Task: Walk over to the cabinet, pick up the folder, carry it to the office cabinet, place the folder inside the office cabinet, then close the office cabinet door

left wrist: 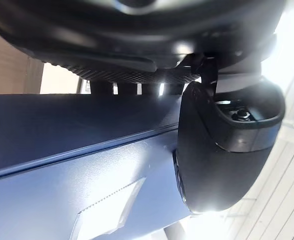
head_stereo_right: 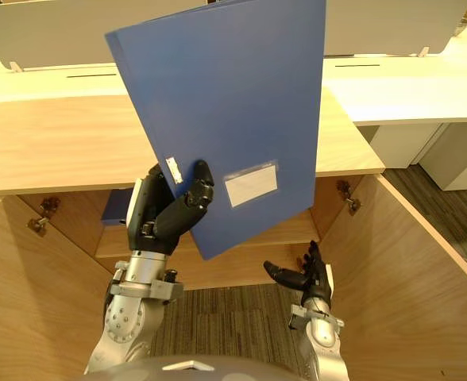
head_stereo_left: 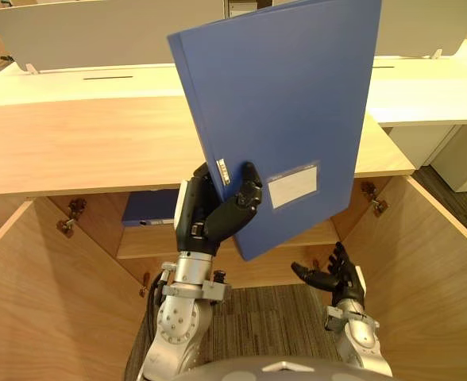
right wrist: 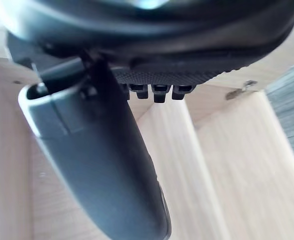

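Pale wood faces me in the head views: the cabinet (head_stereo_left: 75,143) stands with both doors open over grey carpet (head_stereo_left: 257,317), and white desks (head_stereo_left: 424,87) sit behind it. My left hand (head_stereo_left: 221,214) grips the blue folder (head_stereo_left: 289,103) by its lower corner, fingers curled round it. It holds the folder upright and slightly tilted, above the cabinet top. A second folder (head_stereo_left: 150,208) lies on the inner shelf (head_stereo_left: 297,236), at the left. My right hand (head_stereo_left: 333,278) hangs low near the right door (head_stereo_left: 432,270), fingers loosely spread and holding nothing. From the left wrist, I see the thumb pressed against the folder's cover beside its white label (left wrist: 107,210). From the right wrist, the hand reaches straight out over bare wood panels, with a hinge (right wrist: 242,89) beyond the fingertips.
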`<state>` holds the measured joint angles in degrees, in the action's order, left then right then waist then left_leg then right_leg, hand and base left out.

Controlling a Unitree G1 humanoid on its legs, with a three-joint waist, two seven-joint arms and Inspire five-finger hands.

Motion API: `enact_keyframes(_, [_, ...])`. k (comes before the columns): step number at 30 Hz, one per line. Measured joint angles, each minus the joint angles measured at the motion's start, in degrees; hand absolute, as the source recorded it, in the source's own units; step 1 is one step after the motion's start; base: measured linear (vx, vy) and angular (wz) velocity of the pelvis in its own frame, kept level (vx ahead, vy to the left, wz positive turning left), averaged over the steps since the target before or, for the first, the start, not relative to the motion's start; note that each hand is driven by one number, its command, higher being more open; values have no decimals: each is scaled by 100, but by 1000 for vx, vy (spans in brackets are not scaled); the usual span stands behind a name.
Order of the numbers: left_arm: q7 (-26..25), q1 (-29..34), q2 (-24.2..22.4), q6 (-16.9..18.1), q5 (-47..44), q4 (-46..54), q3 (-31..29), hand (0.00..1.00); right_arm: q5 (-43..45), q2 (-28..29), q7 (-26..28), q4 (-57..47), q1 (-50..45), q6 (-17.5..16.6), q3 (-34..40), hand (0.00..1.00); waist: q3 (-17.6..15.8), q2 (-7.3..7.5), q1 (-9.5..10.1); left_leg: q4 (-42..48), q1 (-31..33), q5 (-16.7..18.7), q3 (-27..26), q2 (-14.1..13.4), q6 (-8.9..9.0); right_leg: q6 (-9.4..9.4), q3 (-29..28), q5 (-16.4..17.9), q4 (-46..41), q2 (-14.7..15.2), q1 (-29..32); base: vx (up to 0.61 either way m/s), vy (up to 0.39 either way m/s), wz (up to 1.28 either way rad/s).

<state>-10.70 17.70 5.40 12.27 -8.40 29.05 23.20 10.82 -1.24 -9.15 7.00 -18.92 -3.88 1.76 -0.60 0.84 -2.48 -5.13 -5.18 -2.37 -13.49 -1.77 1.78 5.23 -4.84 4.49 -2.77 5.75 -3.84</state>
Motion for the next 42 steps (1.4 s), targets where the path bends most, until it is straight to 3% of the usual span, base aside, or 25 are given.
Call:
enact_keyframes(9, [478, 340, -6, -1, -257, 0, -736, 0, 319, 132, 468, -2027, -223, -387, 379, 100, -32, -61, -88, -1, 2, 6, -17, 0, -3, 10, -24, -6, -5, -1, 19, 0, 0, 0])
enact_keyframes(15, [921, 397, 1, -3, -856, -2, -1130, 0, 513, -166, 757, -2639, -30, -453, 529, 100, -35, -67, -86, -1, 14, 6, -19, 0, -3, 26, -28, -15, -5, -1, 32, 0, 0, 0])
enact_keyframes(30, [1716, 381, 190, -7, -985, -569, -1217, 0, 490, -1278, 1441, -2810, 981, -560, 356, 100, -13, -103, -72, 1, 50, -4, -1, 5, -17, 45, -22, -27, -24, 4, 51, 0, 0, 0])
enact_keyframes(37, [1856, 315, 508, -7, -973, -643, -1207, 0, 446, -1768, 1701, -2693, 1094, -560, 314, 100, -10, -108, -72, 1, 67, -18, 23, 19, -34, 46, 2, -27, -41, 19, 57, 0, 0, 1])
enact_keyframes(42, [1952, 133, 892, -29, -962, -690, -1185, 0, 727, -2390, 2114, -2026, 1299, -549, -5, 100, -1, -123, -76, 1, 63, -49, 39, 23, -42, 46, 15, -27, -53, 19, 53, 0, 0, 1])
